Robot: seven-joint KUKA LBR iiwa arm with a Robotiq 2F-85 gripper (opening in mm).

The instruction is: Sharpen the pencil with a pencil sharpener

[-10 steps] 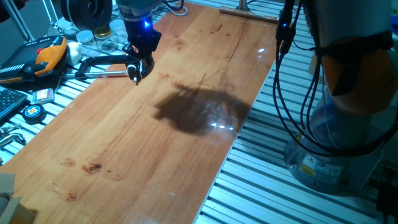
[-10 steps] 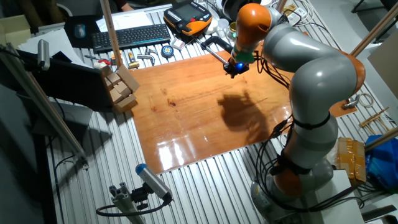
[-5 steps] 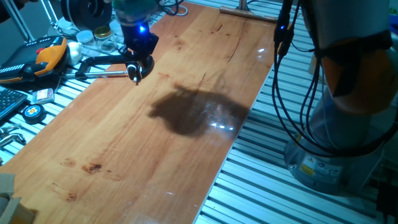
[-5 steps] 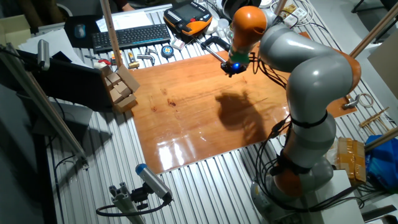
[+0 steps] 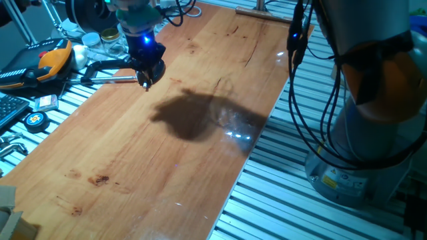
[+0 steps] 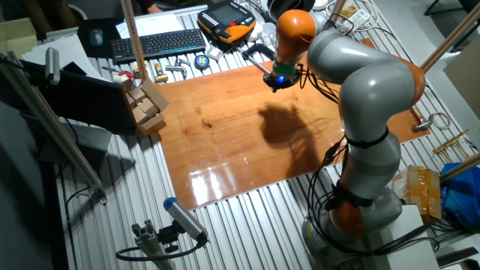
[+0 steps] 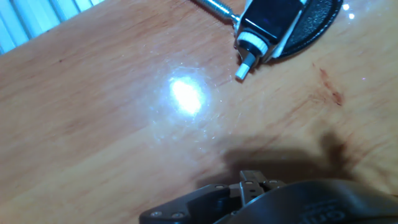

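Pencil sharpener [image 7: 264, 22] work centres on the far left corner of the wooden table [image 5: 200, 153], where the gripper [image 5: 146, 79] hangs well above the wood. Its black fingers point down, with a blue light glowing on the wrist above them. Whether the fingers are parted or closed cannot be told: both fixed views show them only as a small dark cluster, and the hand view catches just a dark edge of the gripper [image 7: 249, 196] at the bottom of the frame, with nothing visible between the tips.

Ahead of the fingers in the hand view lies the black sharpener body, resting on the wood with a small white nozzle-like tip pointing toward the camera. It sits against a dark rounded base, and a thin metal rod [image 7: 214, 6] runs off from it toward the top edge. In one fixed view the same assembly shows as a black clamp arm [image 5: 107, 65] with a bright rod [image 5: 110, 79] beside it, lying at the table's left edge just next to the gripper.

Further out, past the table edge, sit an orange-and-black tool [image 5: 47, 60], a glass jar [image 5: 109, 37], a large black spool [image 5: 93, 12] and a small tape measure [image 5: 35, 120]. The other fixed view shows a keyboard [image 6: 154, 43] beyond the table.
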